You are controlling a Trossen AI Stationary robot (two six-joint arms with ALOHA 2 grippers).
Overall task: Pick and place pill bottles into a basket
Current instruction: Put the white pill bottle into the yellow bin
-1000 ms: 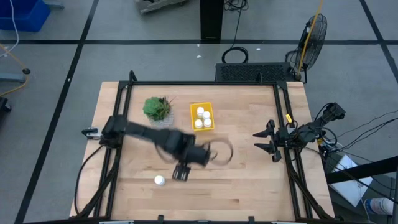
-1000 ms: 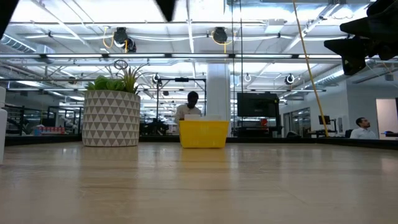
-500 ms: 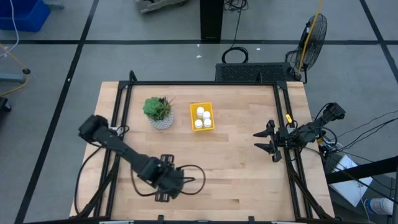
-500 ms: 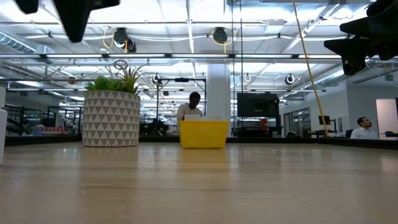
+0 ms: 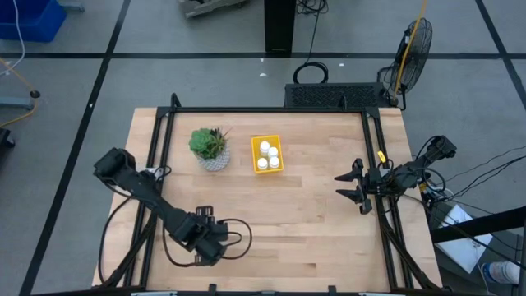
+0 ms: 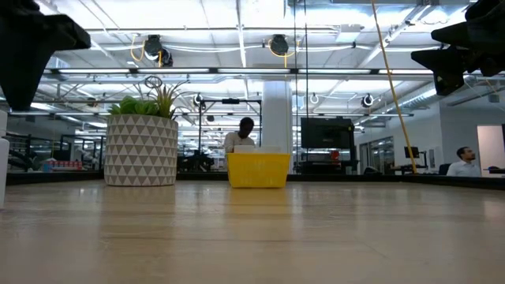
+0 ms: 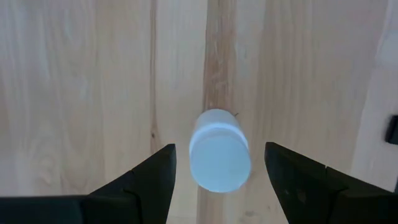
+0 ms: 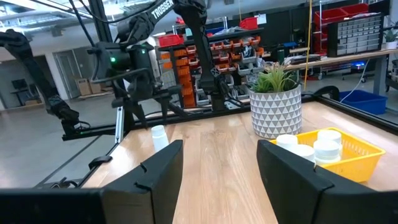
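We hold the left gripper [image 7: 219, 180] directly above the last loose pill bottle [image 7: 219, 149], fingers apart on either side of its cap, ready to descend, well away from the basket [image 5: 267, 154], which already holds the others. The high view hides this bottle under the arm; the left wrist view shows it. The right gripper [image 5: 352, 185] waits, fingers apart, far from the basket.

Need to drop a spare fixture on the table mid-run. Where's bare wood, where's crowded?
Free: the wide stretch between the basket and the right gripper, and the front right corner. Crowded: the back left, where the plant pot stands beside the basket, and the front left, where the left gripper hangs open over the last pill bottle.
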